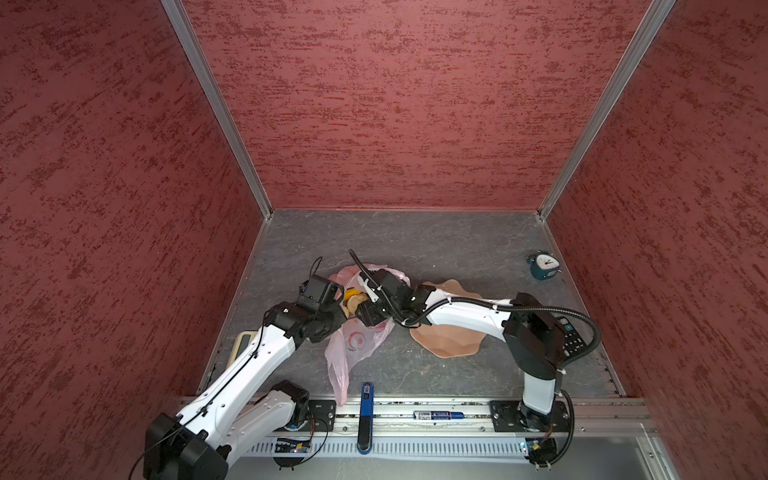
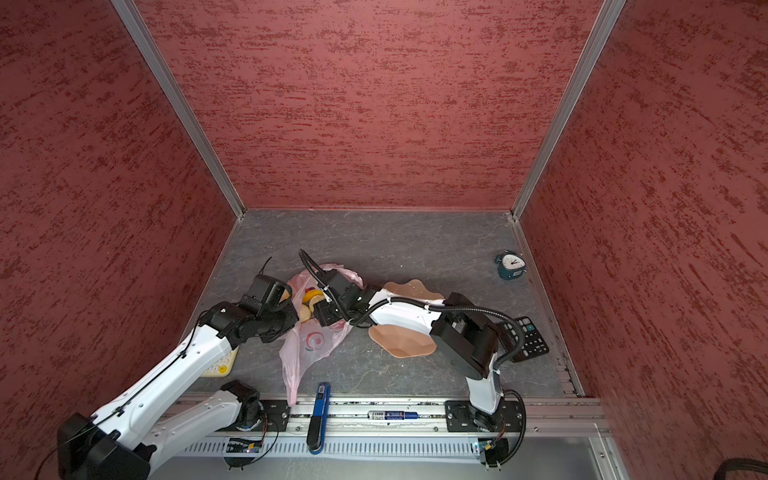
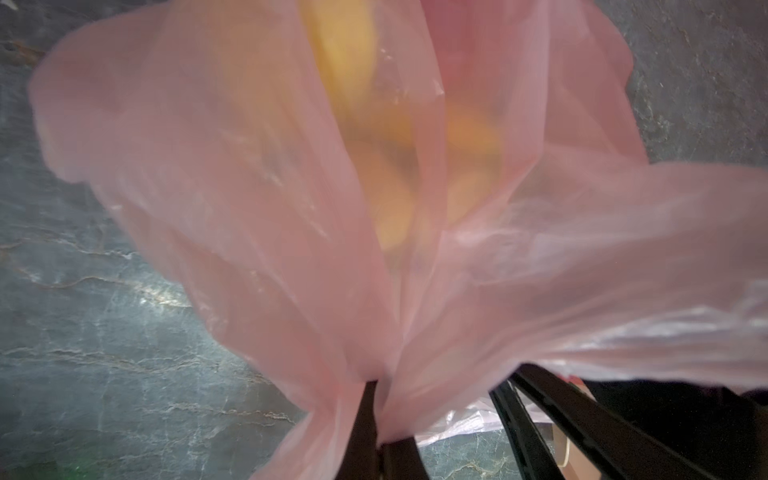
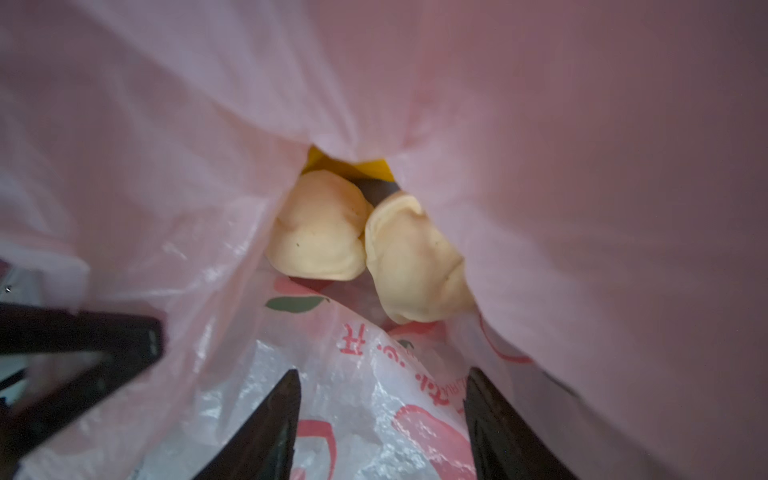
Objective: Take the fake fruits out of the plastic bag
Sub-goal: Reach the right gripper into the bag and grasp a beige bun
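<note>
The fake fruits sit inside the plastic bag (image 4: 582,166): the right wrist view looks down its mouth at two cream-beige lumpy balls (image 4: 318,232) (image 4: 415,266) touching side by side, with a sliver of a yellow piece (image 4: 345,166) behind them; in both top views yellow (image 2: 311,296) and cream (image 2: 305,313) show in the bag's opening between the two wrists; through the film the left wrist view gives only blurred yellow and orange shapes, too soft to name

The bag (image 1: 357,345) lies crumpled on the grey table (image 1: 415,241), left of the middle, one loop handle trailing toward the near rail; a red fruit print faces up on its near side

The left gripper (image 3: 376,399) is clenched on a gathered fold of the pink film – the plastic bunches right where the black fingers meet; the right gripper (image 4: 382,374) reaches into the bag's mouth with its jaws spread apart and nothing between them, the tips short of the cream balls

Just right of the bag, partly under the right arm, sits a peach scalloped dish (image 1: 449,340); a black remote (image 2: 525,338) lies beyond it, a teal alarm clock (image 1: 543,266) stands near the far right corner, and a blue-and-black tool (image 1: 365,415) crosses the near rail
</note>
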{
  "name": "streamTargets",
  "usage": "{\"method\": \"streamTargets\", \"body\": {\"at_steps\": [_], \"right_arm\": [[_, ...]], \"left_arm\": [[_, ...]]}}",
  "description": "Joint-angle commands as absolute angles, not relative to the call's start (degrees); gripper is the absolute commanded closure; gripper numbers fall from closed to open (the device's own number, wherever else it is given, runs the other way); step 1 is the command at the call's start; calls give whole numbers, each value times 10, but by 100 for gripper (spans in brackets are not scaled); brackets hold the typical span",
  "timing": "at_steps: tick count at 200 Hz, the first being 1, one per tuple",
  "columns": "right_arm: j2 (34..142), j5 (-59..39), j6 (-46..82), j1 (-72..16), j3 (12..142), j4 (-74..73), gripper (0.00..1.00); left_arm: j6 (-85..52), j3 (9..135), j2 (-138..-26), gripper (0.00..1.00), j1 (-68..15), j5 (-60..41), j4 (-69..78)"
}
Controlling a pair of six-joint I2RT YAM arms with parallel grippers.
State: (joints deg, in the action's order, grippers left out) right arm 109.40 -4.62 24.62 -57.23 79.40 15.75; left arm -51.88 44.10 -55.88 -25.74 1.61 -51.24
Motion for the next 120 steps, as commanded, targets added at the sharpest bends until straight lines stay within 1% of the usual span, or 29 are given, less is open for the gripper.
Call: {"method": "streamTargets", "body": {"at_steps": [1, 28, 120], "right_arm": [[1120, -19, 270, -571, 834, 150, 28], [1147, -3, 278, -569, 864, 153, 21], [1196, 11, 295, -554, 912, 187, 16]], "left_arm": [[-527, 443, -565, 100, -270, 13, -485], [-524, 446, -563, 100, -272, 15, -487], [-524, 442, -546, 100, -272, 22, -499]]}}
